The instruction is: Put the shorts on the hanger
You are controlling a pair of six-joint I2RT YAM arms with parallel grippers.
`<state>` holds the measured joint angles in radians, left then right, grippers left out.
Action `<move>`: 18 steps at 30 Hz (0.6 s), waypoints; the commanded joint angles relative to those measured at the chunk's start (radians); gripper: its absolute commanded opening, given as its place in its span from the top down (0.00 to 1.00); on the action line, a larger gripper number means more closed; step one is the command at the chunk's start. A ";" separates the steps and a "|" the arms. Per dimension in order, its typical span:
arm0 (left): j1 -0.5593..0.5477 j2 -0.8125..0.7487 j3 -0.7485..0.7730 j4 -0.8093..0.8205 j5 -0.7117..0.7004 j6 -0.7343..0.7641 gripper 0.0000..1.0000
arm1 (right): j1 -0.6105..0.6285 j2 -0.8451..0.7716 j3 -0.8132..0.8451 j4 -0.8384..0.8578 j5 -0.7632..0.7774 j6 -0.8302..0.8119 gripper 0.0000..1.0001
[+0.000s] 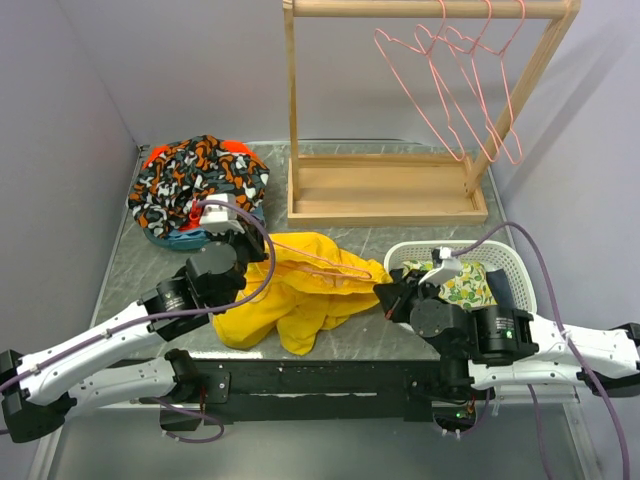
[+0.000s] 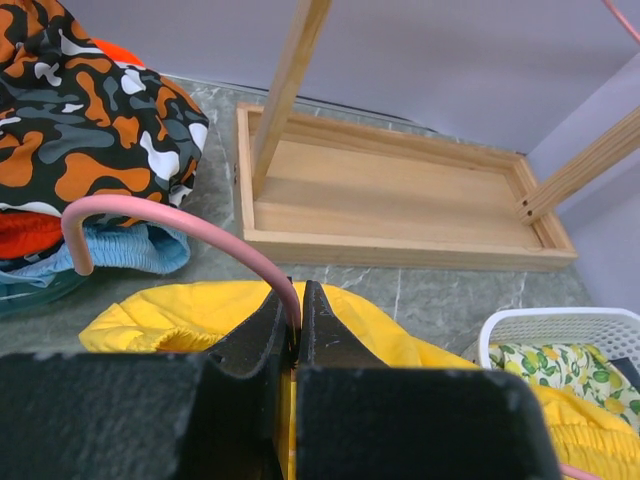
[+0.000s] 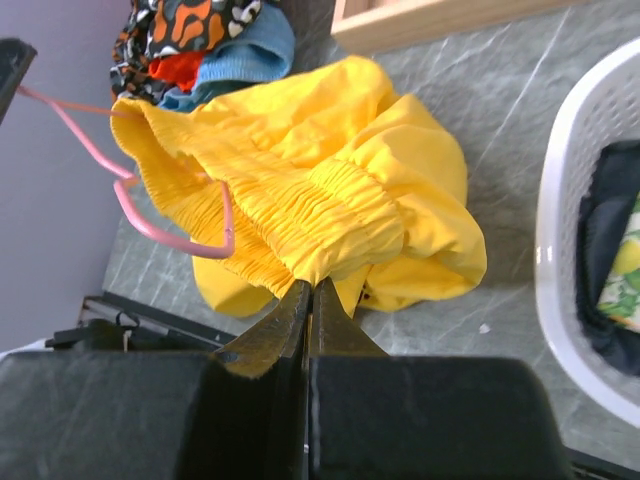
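The yellow shorts (image 1: pixel 300 292) are held up by the waistband between the arms. The pink wire hanger (image 1: pixel 318 262) lies across them, part of it inside the waistband. My left gripper (image 1: pixel 232 232) is shut on the hanger's hook; in the left wrist view the hook (image 2: pixel 180 222) curves up and to the left out of the closed gripper (image 2: pixel 297 300), above the shorts (image 2: pixel 190 312). My right gripper (image 1: pixel 386 292) is shut on the shorts' gathered elastic waistband (image 3: pixel 330 190); the gripper (image 3: pixel 312 288) pinches the fabric edge. The hanger's shoulder loop (image 3: pixel 150 230) sticks out of the waistband near my right gripper.
A wooden rack (image 1: pixel 385 190) stands at the back, with three more pink hangers (image 1: pixel 460 80) on its rail. A black, orange and white patterned garment pile (image 1: pixel 195 180) is at the back left. A white basket (image 1: pixel 512 262) holding a lemon-print cloth (image 1: pixel 465 285) is at the right.
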<state>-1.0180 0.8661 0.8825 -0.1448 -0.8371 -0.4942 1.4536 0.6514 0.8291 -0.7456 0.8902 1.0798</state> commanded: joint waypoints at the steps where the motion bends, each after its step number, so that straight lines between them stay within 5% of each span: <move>1: 0.001 -0.038 -0.033 0.102 -0.062 0.046 0.99 | -0.092 0.033 0.112 -0.060 -0.009 -0.099 1.00; 5: 0.001 -0.042 -0.050 0.125 -0.088 0.055 0.99 | -0.183 0.054 0.156 -0.018 -0.129 -0.185 1.00; 18: -0.010 0.011 -0.080 0.231 -0.207 0.109 0.99 | -0.197 0.151 0.338 -0.104 -0.203 -0.213 1.00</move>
<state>-1.0252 0.8684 0.8124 0.0044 -0.9607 -0.4549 1.2633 0.7998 1.0950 -0.8185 0.6834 0.8818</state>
